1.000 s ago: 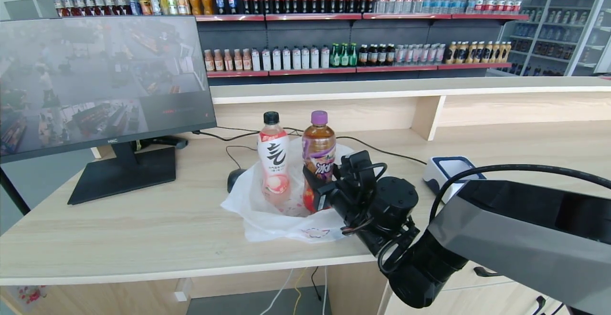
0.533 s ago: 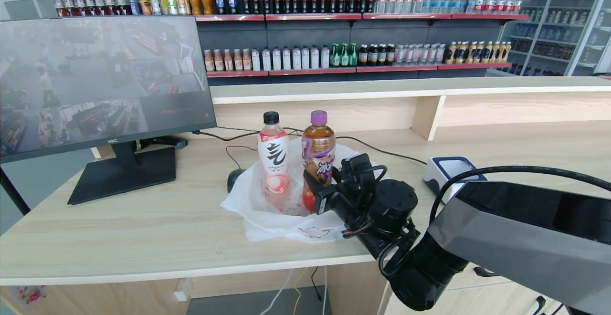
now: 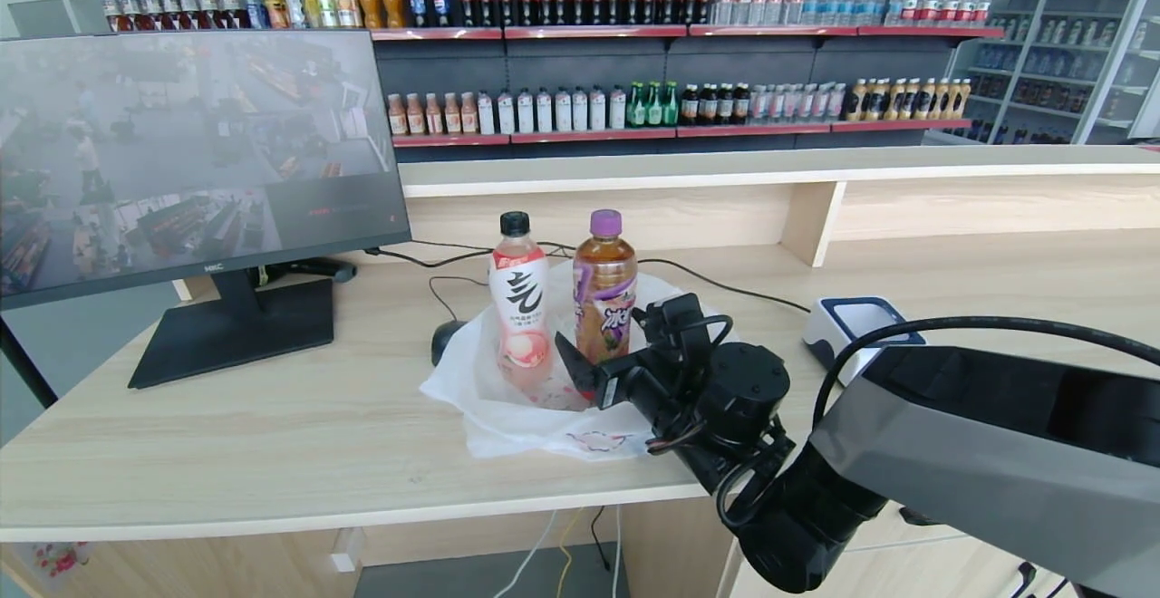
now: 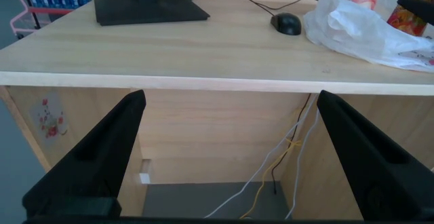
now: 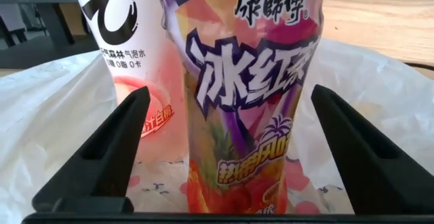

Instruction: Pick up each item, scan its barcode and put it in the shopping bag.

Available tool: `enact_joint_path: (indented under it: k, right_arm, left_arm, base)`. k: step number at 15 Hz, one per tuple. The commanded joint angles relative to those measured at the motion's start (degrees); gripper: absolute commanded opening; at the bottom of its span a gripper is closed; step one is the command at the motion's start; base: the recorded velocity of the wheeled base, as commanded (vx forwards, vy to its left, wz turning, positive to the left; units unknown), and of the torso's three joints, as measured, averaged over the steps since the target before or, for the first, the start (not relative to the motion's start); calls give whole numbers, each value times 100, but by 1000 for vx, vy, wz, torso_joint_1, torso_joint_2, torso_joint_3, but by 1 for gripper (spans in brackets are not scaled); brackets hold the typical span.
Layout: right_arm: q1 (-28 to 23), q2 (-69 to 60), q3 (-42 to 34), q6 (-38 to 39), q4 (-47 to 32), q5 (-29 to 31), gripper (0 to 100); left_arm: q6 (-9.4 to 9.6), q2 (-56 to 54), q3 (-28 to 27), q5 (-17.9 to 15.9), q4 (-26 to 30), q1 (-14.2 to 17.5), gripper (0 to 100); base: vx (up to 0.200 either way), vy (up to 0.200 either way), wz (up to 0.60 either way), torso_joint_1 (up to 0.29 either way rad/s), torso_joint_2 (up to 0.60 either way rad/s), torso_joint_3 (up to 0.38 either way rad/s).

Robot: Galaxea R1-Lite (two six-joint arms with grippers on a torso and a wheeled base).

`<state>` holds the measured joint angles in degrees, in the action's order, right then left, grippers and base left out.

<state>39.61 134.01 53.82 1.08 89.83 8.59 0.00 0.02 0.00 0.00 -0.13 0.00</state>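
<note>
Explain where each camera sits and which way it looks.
Head view: on the robot's head, facing forward and down at the counter, the shopping bag, the pink bottle and purple-label bottle; right arm and right gripper show.
Left wrist view: on the left wrist, low, facing the counter's front edge and the space beneath; open left gripper frames it.
Right wrist view: on the right wrist, close on the purple-label bottle between its open fingers.
Shared: head and right wrist views both show both bottles and the bag.
</note>
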Motion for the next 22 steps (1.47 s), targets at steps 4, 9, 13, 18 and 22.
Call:
enact_joint_path:
  k: [4,9,13,18,22]
  right_arm:
    - [73,-358,-205,15,17,90,100]
    - [197,-1861,-1339,-3,17,107,100]
    - [-331,-4067,-3449,-38,17,46,100]
    - [-595,-6572,-5382,-232,-713,99,100]
    - [-559,-9147,-5382,-302,-4307,37,100]
  left_arm:
    - [9,-2,0,0,-4,0,100]
    - [0,-2,0,0,-4,0,100]
    - [-9,-2,0,0,5,0,100]
    - [0,-2,0,0,5,0,100]
    - [0,-2,0,0,-4,0,100]
  base:
    - [0,0,0,0,0,0]
    - [0,0,0,0,0,0]
    - [0,0,0,0,0,0]
    - [0,0,0,0,0,0]
    - [0,0,0,0,0,0]
